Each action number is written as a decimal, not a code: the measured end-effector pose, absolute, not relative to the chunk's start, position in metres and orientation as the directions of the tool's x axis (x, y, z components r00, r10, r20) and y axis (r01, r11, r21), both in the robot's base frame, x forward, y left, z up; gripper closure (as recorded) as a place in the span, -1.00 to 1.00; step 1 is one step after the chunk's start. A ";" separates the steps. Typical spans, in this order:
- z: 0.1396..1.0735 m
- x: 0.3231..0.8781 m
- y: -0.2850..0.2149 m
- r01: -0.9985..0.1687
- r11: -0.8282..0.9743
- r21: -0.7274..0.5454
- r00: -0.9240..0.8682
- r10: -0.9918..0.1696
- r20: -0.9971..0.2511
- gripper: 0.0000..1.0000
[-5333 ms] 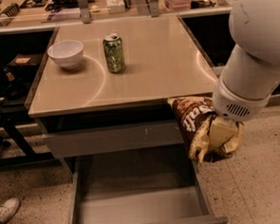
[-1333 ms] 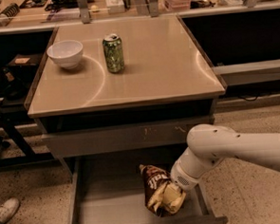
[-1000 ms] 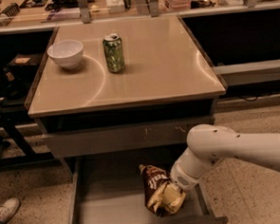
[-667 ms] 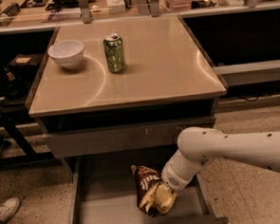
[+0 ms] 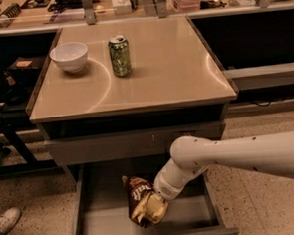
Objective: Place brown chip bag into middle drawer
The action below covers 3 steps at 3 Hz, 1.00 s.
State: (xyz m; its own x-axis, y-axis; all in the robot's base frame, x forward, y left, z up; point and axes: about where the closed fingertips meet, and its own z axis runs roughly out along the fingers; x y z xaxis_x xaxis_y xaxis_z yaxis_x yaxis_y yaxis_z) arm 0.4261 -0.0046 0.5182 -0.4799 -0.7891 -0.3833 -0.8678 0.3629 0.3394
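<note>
- Closed on the brown chip bag (image 5: 138, 197), the hand (image 5: 155, 207) sits low beneath the table's (image 5: 168, 63) front edge, its pale fingers gripping the bag's lower right side.
- White arm (image 5: 229, 157) reaches in from the right, below the table's front right corner.
- Pulled out under the table's front, the middle drawer (image 5: 101, 224) stands open; the bag leans inside it, whether touching the floor I cannot tell.
- Directly under the table top sits a closed grey drawer front (image 5: 114, 146).
- On the table's rear left stand a green can (image 5: 119, 55) and, further left, a white bowl (image 5: 69, 55), apart.
</note>
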 end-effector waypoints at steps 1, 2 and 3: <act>0.505 0.428 0.017 -0.874 0.320 0.367 -0.460 -0.789 -0.408 1.00; 0.491 0.429 0.032 -0.879 0.294 0.376 -0.444 -0.793 -0.418 1.00; 0.480 0.431 0.036 -0.883 0.297 0.363 -0.439 -0.796 -0.417 1.00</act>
State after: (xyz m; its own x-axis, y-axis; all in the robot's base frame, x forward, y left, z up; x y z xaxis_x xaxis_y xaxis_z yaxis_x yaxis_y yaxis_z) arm 0.4313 0.0359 0.4796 -0.4385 -0.7959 -0.4174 -0.8835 0.2966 0.3626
